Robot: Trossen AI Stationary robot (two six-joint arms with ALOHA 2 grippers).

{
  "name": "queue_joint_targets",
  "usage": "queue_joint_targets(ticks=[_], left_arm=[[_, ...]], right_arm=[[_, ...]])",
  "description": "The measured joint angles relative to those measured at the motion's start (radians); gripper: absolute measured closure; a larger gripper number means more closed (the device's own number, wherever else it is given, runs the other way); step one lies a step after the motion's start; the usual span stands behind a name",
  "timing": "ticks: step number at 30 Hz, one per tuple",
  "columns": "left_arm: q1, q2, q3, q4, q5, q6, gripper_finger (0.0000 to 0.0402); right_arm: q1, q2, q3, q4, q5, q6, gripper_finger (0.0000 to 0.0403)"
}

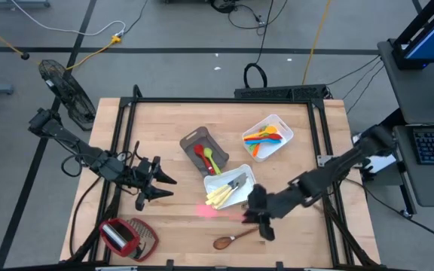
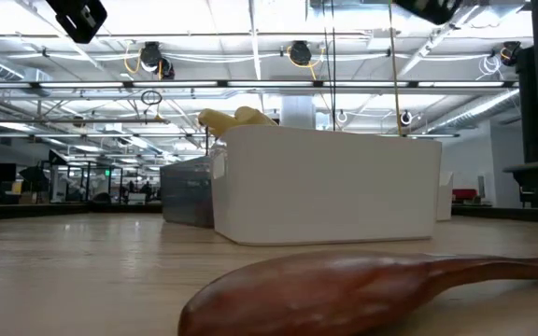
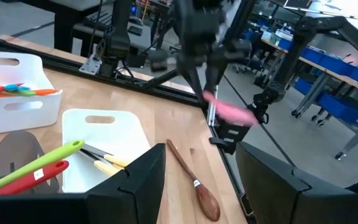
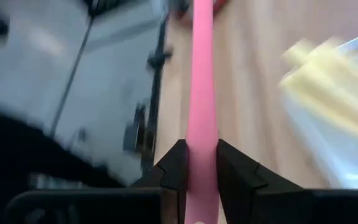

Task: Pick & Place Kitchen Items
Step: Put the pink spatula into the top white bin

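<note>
The wooden surface (image 1: 172,128) carries three containers near its middle: a grey bin (image 1: 204,147) with a red and a green utensil in it, a white tray (image 1: 268,136) well toward the right arm's side holding blue, orange and yellow utensils, and a second white tray (image 1: 230,187) just in front of the bin with pale-handled knives (image 1: 221,197). The left claw (image 1: 159,184) hangs over the surface's left part, fingers apart and empty. The right claw (image 1: 260,215) sits just beside the second tray, clamped on a pink utensil (image 4: 202,93) (its long handle runs straight out between the fingers). A brown wooden spoon (image 1: 233,239) lies near the front edge, close to the right claw.
</note>
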Motion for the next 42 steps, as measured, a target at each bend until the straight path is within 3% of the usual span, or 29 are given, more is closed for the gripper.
queue_joint_targets(ticks=[6,12,23,31,37,42], left_arm=[[0.000,0.000,0.000,0.017,0.000,0.035,0.0199],[0.000,0.000,0.000,0.035,0.000,0.049,0.0199],[0.025,0.000,0.000,0.030,0.000,0.177,0.0199],[0.116,-0.003,0.000,0.028,0.000,0.397,0.0199],[0.214,-0.004,0.000,0.012,0.000,0.534,0.0199],[0.330,-0.047,0.000,-0.077,0.059,0.484,0.0199]], right_arm=[[-0.014,-0.138,0.000,-0.068,0.216,0.235,0.0350],[-0.048,-0.229,0.000,-0.247,0.271,0.546,0.0350],[-0.174,-0.334,0.000,-0.510,0.205,0.942,0.0349],[-0.324,-0.388,-0.003,-0.668,0.030,1.113,0.0349],[-0.437,-0.420,-0.082,-0.619,0.000,1.259,0.0349],[-0.527,-0.439,-0.186,-0.459,-0.046,1.336,0.0349]])
